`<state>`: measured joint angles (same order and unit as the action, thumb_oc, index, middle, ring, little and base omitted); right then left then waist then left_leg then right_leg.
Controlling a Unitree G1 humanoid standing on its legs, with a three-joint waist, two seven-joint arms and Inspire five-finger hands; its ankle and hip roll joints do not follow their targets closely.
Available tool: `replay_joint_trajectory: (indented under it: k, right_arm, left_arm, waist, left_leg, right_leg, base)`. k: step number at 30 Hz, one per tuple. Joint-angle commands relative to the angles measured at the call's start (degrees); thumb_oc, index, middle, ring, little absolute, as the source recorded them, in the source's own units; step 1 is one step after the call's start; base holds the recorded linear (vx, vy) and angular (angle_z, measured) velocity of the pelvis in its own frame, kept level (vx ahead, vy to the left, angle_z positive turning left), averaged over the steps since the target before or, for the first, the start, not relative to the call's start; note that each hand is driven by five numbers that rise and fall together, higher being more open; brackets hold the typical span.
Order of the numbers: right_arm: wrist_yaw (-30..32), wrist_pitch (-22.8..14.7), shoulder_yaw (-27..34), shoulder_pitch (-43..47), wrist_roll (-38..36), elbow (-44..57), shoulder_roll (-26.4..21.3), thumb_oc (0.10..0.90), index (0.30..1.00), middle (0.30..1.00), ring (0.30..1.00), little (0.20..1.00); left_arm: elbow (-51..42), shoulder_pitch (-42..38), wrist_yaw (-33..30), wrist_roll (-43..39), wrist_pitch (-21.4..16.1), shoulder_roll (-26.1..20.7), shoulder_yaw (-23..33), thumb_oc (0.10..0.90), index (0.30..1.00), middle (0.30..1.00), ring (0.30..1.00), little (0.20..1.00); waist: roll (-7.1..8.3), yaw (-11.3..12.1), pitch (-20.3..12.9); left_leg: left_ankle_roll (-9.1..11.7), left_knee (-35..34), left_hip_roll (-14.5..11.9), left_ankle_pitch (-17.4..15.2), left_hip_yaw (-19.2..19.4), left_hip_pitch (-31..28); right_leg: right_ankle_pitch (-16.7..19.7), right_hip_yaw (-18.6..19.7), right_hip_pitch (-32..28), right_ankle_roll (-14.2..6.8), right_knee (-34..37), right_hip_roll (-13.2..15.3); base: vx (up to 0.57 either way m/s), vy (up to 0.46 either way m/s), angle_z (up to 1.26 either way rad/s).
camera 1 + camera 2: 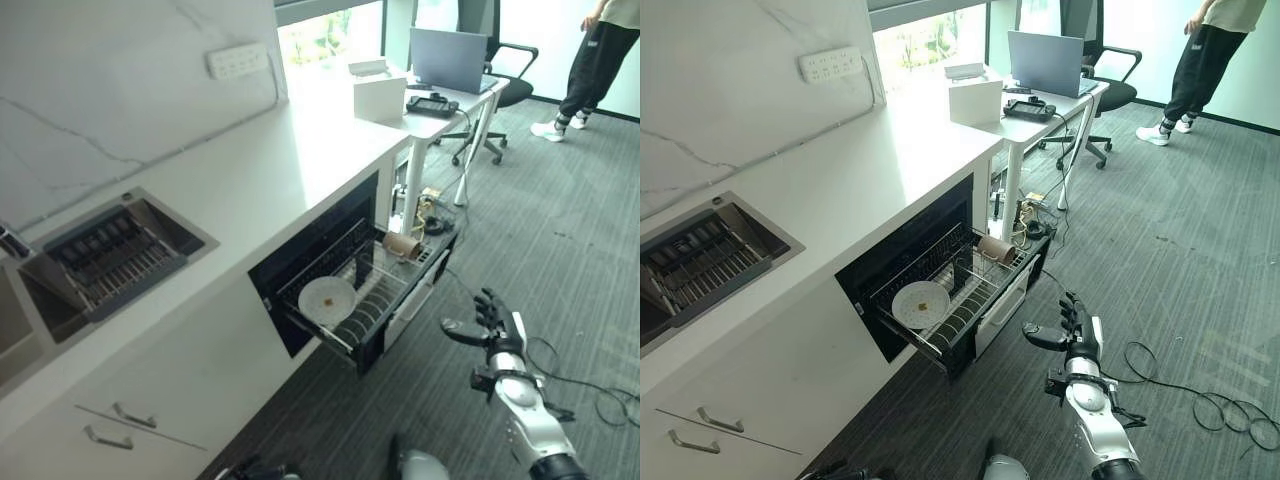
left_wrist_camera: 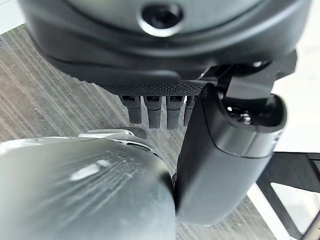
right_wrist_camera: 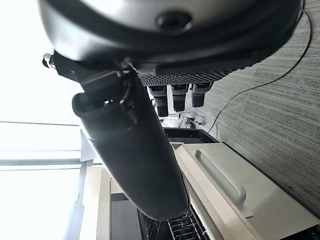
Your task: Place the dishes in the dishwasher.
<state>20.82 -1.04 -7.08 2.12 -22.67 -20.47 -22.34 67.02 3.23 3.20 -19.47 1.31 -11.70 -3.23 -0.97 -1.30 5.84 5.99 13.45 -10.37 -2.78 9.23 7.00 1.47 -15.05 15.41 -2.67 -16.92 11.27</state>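
My right hand: (image 1: 497, 335) raised over the grey carpet, out in front of the pulled-out dishwasher drawer and apart from it, fingers straight and spread, thumb out to the side, holding nothing.
My left hand: (image 2: 165, 107) fingers hang straight in a row with the thumb beside them in my left wrist view, nothing between them; striped carpet beyond.
Dishwasher rack: (image 1: 395, 290) slid out of the dark opening under the white counter (image 1: 250, 170), its front panel toward the carpet.
Plate: (image 1: 327, 297) one white plate leans in the near part of the rack, face toward the room.
Cup: (image 1: 402, 245) a brown cup lies on its side at the far end of the rack.
Sink: (image 1: 110, 250) set in the counter, a dark rack inside.
Background: a laptop (image 1: 446, 58) and white box (image 1: 378, 97) on a desk past the counter; an office chair (image 1: 505, 90); a person (image 1: 598, 60) in dark trousers stands far off.
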Motion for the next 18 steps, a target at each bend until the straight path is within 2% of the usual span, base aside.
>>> replay_joint_trajectory:
  k: [1,7,8,10,11,13,14,15,16,18]
  right_arm:
    - [2.83,-5.21,4.71,7.13,-2.00,2.49,0.31,0.800,0.900,0.900,0.900,0.900]
    - [2.34,-5.27,4.44,9.32,-11.75,-6.66,1.86,0.800,0.900,0.900,0.900,0.900]
    - [3.83,-5.83,4.96,11.34,-20.57,-12.63,3.24,0.800,0.900,0.900,0.900,0.900]
    - [4.12,-6.04,5.42,12.22,-23.99,-14.81,3.69,0.800,0.900,0.900,0.900,0.900]
    - [5.87,-7.32,6.52,14.26,-30.29,-19.53,4.71,0.800,0.900,0.900,0.900,0.900]
    - [7.27,-7.83,6.92,15.47,-32.34,-21.04,4.85,0.800,0.900,0.900,0.900,0.900]
    - [8.37,-8.62,6.93,16.49,-33.16,-22.29,5.09,0.751,0.827,0.827,0.827,0.827]
    - [9.83,-9.64,7.41,18.28,-34.38,-24.72,5.33,0.510,0.465,0.465,0.465,0.465]
    - [11.02,-10.52,8.17,20.14,-36.36,-27.14,5.30,0.400,0.300,0.300,0.300,0.300]
    - [11.80,-11.26,9.55,22.09,-39.09,-29.85,4.97,0.400,0.300,0.300,0.300,0.300]
  left_arm:
    - [2.36,4.66,0.17,3.28,3.11,-0.98,-3.72,0.800,0.900,0.900,0.900,0.900]
    - [3.52,4.52,0.00,3.14,3.46,-1.37,-4.89,0.800,0.900,0.900,0.900,0.900]
    - [3.79,4.28,-0.10,2.98,3.43,-1.64,-5.83,0.800,0.900,0.900,0.900,0.900]
    - [3.87,4.12,-0.25,2.88,3.49,-1.68,-6.19,0.800,0.900,0.900,0.900,0.900]
    - [4.05,4.14,-0.25,2.83,3.69,-1.83,-6.96,0.800,0.900,0.900,0.900,0.900]
    - [4.06,4.13,-0.32,2.67,4.09,-1.78,-7.35,0.800,0.900,0.900,0.900,0.900]
    - [4.14,4.09,-0.17,2.74,4.24,-1.81,-7.67,0.800,0.900,0.900,0.900,0.900]
    - [4.37,3.99,-0.08,2.78,4.61,-1.75,-8.10,0.800,0.900,0.900,0.900,0.900]
    - [4.77,3.98,-0.01,2.91,4.75,-1.58,-8.38,0.800,0.900,0.900,0.900,0.900]
    - [5.34,3.95,0.10,2.99,4.86,-1.31,-8.49,0.800,0.900,0.900,0.900,0.900]
  waist:
    - [-0.19,-0.37,4.52]
    - [-0.82,1.01,4.43]
    - [-1.42,2.11,4.47]
    - [-1.65,2.50,4.53]
    - [-2.61,3.62,4.32]
    - [-3.16,4.20,4.28]
    - [-3.54,4.63,4.26]
    - [-4.20,5.33,4.21]
    - [-4.75,5.91,4.18]
    - [-5.33,6.44,4.16]
  left_leg:
    - [-0.97,3.74,0.91,-10.95,0.47,-7.69]
    - [-1.11,3.74,1.72,-11.28,-0.10,-7.83]
    - [-1.21,3.74,2.21,-11.34,-0.67,-7.70]
    - [-1.20,3.74,2.34,-11.33,-0.85,-7.62]
    - [-1.24,3.74,2.85,-11.30,-1.36,-7.41]
    - [-1.26,3.74,3.09,-11.15,-1.52,-7.31]
    - [-1.28,3.74,3.30,-11.11,-1.67,-7.22]
    - [-1.32,3.74,3.64,-11.02,-1.95,-7.11]
    - [-1.35,3.74,3.93,-10.91,-2.20,-6.96]
    - [-1.40,3.74,4.24,-10.80,-2.51,-6.83]
  right_leg:
    - [-3.35,0.67,-2.09,-5.00,-0.27,3.12]
    - [-2.86,-0.46,-2.42,-5.42,-0.27,4.33]
    - [-2.59,-0.93,-2.64,-5.71,-0.27,5.07]
    - [-2.52,-1.16,-2.75,-5.80,-0.27,5.38]
    - [-2.31,-1.71,-2.91,-6.04,-0.27,6.16]
    - [-2.24,-2.03,-3.13,-6.18,-0.27,6.63]
    - [-2.19,-2.24,-3.24,-6.28,-0.27,6.95]
    - [-2.00,-2.51,-3.37,-6.54,-0.27,7.58]
    - [-1.84,-2.62,-3.46,-6.76,-0.27,8.11]
    - [-1.77,-2.65,-3.65,-6.99,-0.27,8.61]
  base:
    - [0.00,0.000,0.00]
    - [0.02,0.016,0.18]
    - [0.04,0.014,-0.03]
    - [0.04,0.031,0.16]
    - [0.05,0.047,0.29]
    - [0.05,0.056,0.23]
    - [0.04,0.074,0.20]
    - [0.04,0.076,0.22]
    - [0.04,0.070,0.15]
    - [0.05,0.050,0.28]
